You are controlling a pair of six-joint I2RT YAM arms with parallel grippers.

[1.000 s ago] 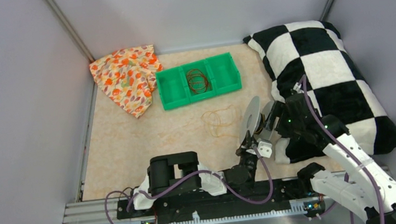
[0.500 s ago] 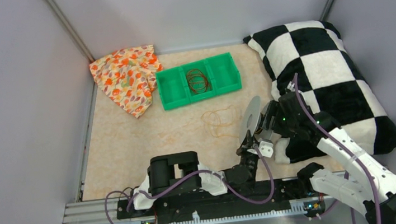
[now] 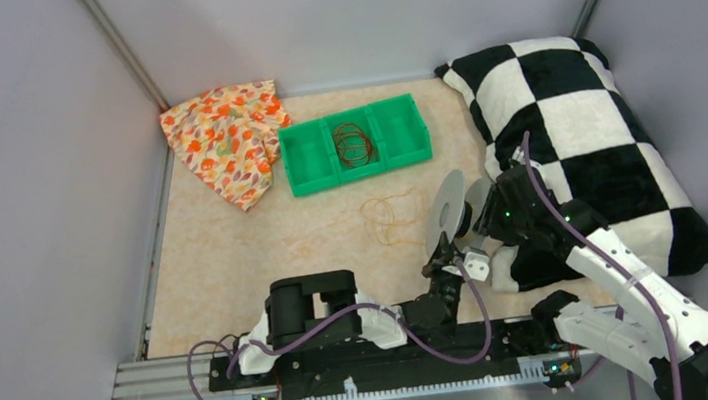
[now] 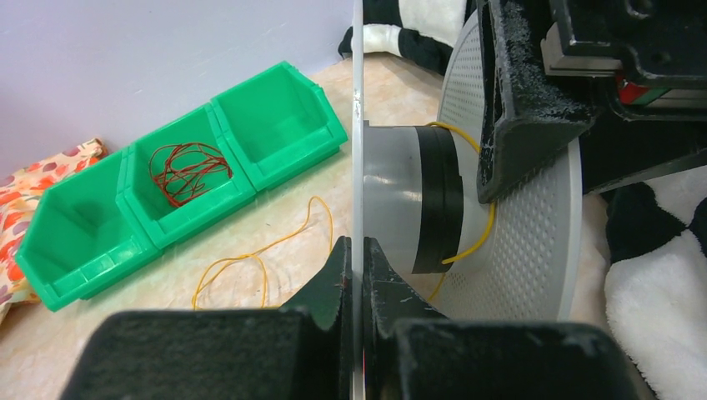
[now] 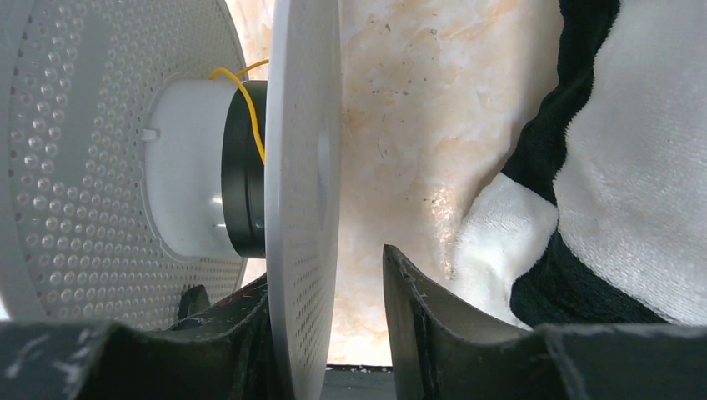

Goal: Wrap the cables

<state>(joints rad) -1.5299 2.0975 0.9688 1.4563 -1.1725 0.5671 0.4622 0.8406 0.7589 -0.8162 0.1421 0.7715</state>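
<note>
A grey round spool [image 3: 452,211] stands on edge, its black-banded hub [image 4: 438,200] level. My left gripper [image 3: 444,255] is shut on the thin rim of the near flange [image 4: 358,167]. My right gripper [image 3: 480,214] straddles the other, dotted flange [image 5: 304,167]. Its left finger lies against the flange, while the right finger [image 5: 417,300] stands off with a gap, so it is open. One end of the yellow cable [image 5: 246,112] crosses the hub. The rest of the cable lies in loose loops [image 3: 392,218] on the table beyond the spool, and they also show in the left wrist view [image 4: 258,262].
A green three-compartment bin [image 3: 310,160] sits at the back, with a red wire coil [image 3: 354,145] in its middle cell. A floral cloth [image 3: 225,139] lies at the back left. A black-and-white checkered pillow [image 3: 574,135] fills the right side, close behind my right arm.
My right gripper has moved left onto the spool's far flange, and its jaws have narrowed around it. The left gripper and the spool have stayed put.
</note>
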